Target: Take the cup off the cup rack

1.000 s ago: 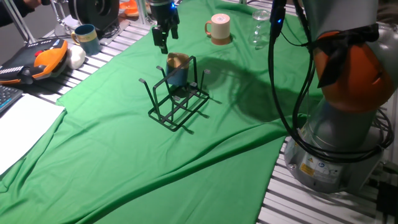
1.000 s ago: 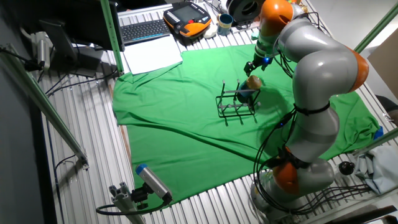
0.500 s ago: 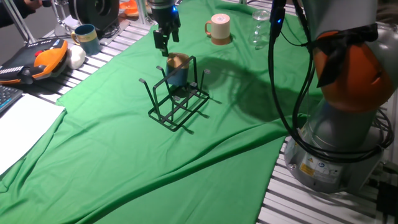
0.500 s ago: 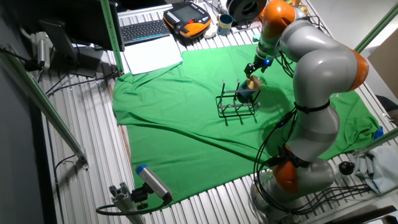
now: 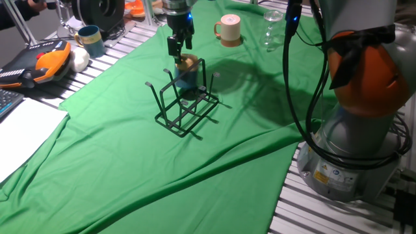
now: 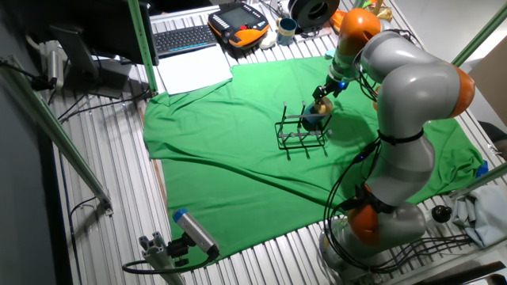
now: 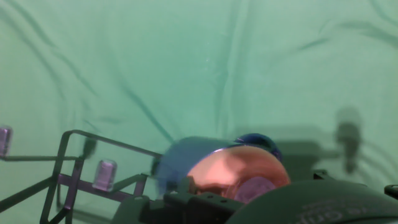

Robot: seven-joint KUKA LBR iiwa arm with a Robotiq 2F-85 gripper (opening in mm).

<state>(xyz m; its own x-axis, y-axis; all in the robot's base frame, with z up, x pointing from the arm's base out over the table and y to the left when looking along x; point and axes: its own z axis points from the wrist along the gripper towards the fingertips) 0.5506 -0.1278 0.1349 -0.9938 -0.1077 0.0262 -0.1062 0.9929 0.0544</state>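
Observation:
The cup (image 5: 186, 73) is dark blue with a tan end facing up. It sits on a prong of the black wire cup rack (image 5: 185, 107) on the green cloth. My gripper (image 5: 178, 48) hangs just above the cup's tan end, at its far left side, with its fingers apart and nothing between them. In the other fixed view the gripper (image 6: 323, 93) is at the cup's far edge, behind the rack (image 6: 301, 136). The hand view shows the cup's tan end (image 7: 237, 174) very close below, with rack wires (image 7: 68, 163) to the left.
A cream handled mug (image 5: 228, 30) and a clear glass (image 5: 272, 29) stand behind the rack. A teal mug (image 5: 90, 40), an orange-black pendant (image 5: 45, 62) and white paper (image 5: 23, 130) lie at the left. The arm's base (image 5: 354, 143) is at the right.
The gripper has moved down a little, closer to the cup's tan end. The cup and rack have not moved.

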